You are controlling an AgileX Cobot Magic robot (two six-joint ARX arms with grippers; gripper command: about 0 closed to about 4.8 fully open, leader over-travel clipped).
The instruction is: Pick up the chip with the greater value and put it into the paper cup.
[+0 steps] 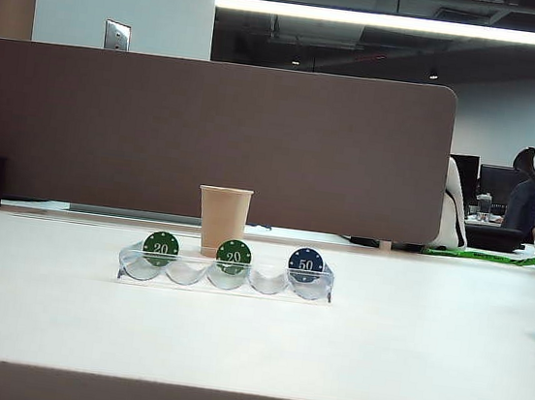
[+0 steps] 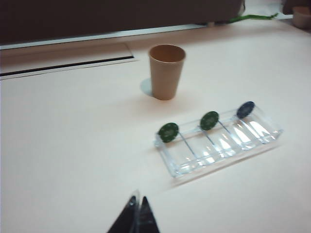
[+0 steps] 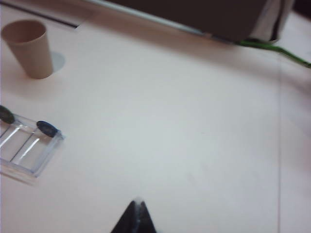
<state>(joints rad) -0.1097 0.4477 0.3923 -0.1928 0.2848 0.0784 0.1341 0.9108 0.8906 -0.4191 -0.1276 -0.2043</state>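
The dark blue chip marked 50 (image 1: 306,264) stands upright at the right end of a clear wavy plastic tray (image 1: 267,283). It also shows as the blue chip (image 2: 246,109) in the left wrist view and the blue chip (image 3: 47,128) in the right wrist view. The tan paper cup (image 1: 223,220) stands upright just behind the tray; the same cup (image 2: 166,71) and cup (image 3: 29,48) show in both wrist views. My left gripper (image 2: 137,200) is shut and empty, well short of the tray. My right gripper (image 3: 138,203) is shut and empty, off to the tray's right. Only the right gripper shows in the exterior view.
Two green chips marked 20 (image 1: 161,247) (image 1: 233,255) stand in the tray's left and middle slots. A brown partition (image 1: 207,139) runs along the table's far edge. A green cable (image 3: 272,50) lies at the far right.
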